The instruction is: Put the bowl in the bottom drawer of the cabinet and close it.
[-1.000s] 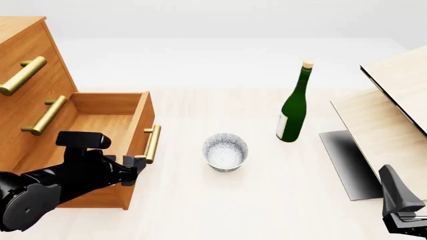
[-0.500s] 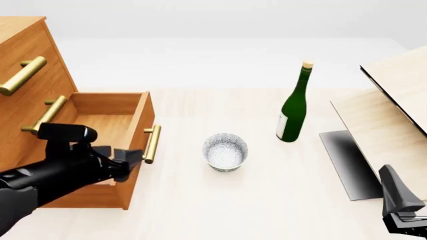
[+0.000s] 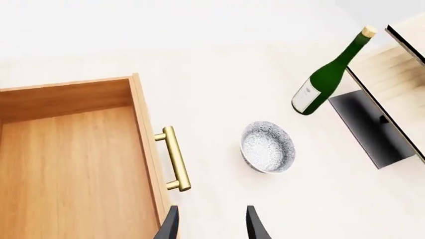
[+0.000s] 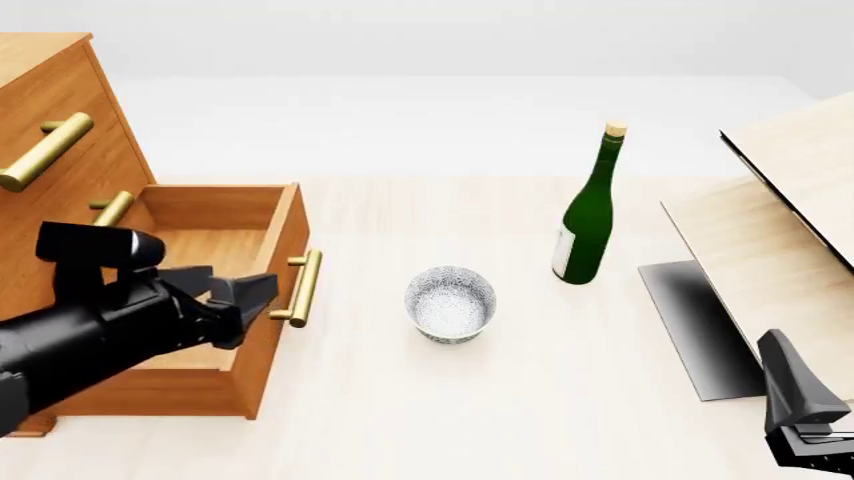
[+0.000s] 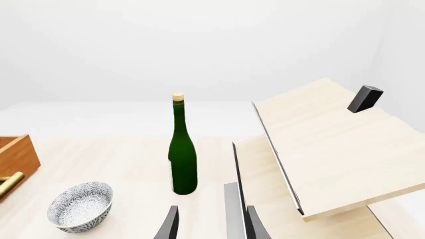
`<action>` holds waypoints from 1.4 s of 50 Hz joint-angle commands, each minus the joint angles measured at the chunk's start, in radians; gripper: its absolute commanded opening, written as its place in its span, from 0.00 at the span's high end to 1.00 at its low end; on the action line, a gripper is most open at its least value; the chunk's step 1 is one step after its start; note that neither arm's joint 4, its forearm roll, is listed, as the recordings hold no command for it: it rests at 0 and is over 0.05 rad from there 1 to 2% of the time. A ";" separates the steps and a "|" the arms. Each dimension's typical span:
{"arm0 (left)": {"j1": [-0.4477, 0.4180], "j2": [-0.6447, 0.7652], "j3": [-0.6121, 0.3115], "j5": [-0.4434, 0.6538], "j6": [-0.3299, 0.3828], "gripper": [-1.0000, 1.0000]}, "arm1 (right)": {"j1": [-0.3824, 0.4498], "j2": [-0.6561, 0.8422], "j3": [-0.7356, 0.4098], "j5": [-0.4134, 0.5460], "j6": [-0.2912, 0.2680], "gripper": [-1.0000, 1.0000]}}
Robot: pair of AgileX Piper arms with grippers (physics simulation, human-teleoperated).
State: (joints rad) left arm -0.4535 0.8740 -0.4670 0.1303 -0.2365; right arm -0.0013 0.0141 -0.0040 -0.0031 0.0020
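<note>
The bowl [image 4: 451, 303], white with a grey speckled pattern, stands upright on the table just right of the open bottom drawer [image 4: 227, 245] of the cabinet [image 4: 54, 90]. My left gripper [image 4: 248, 293] hovers over the drawer's front panel beside the brass handle [image 4: 307, 285]. In the left wrist view it [image 3: 211, 226] is open and empty, with the bowl [image 3: 267, 147] ahead and the drawer floor [image 3: 73, 169] bare. My right gripper [image 5: 211, 226] is open too, low at the table's near right [image 4: 801, 415], far from the bowl [image 5: 79, 206].
A green bottle [image 4: 587, 215] with a cork stands upright behind and right of the bowl. Pale wood panels [image 4: 787, 260] and a dark grey plate [image 4: 701, 330] fill the right side. Two upper drawers with brass handles [image 4: 47, 150] are shut.
My left arm has lifted up and back from near the drawer handle's lower end. The drawer, bowl, bottle and right arm have not moved.
</note>
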 commanded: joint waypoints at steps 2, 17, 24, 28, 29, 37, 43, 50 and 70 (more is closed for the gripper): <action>-0.012 -0.038 -0.035 0.014 0.009 0.00 | 0.000 0.000 0.000 0.000 0.000 0.00; -0.051 -0.073 -0.087 0.030 -0.007 0.00 | 0.000 0.000 0.000 0.000 0.000 0.00; -0.073 -0.068 -0.109 0.024 -0.007 0.00 | 0.000 0.000 0.000 0.000 0.000 0.00; -0.089 -0.068 -0.111 0.015 -0.015 0.00 | 0.000 0.000 0.000 0.000 0.000 0.00; -0.089 -0.064 -0.110 0.010 -0.019 0.00 | 0.000 0.000 0.000 0.000 0.000 0.00; -0.109 -0.048 -0.129 -0.003 -0.037 0.00 | 0.000 0.000 0.000 0.000 0.000 0.00; -0.109 -0.021 -0.131 -0.017 -0.054 0.00 | 0.000 0.000 0.000 0.000 0.000 0.00; -0.099 -0.002 -0.138 -0.032 -0.063 0.00 | 0.000 0.000 0.000 0.000 0.000 0.00; -0.110 0.099 -0.180 -0.093 -0.108 0.00 | 0.000 0.000 0.000 0.000 0.000 0.00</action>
State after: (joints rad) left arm -0.5723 0.9250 -0.6246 0.0619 -0.3351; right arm -0.0013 0.0140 -0.0040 -0.0031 0.0020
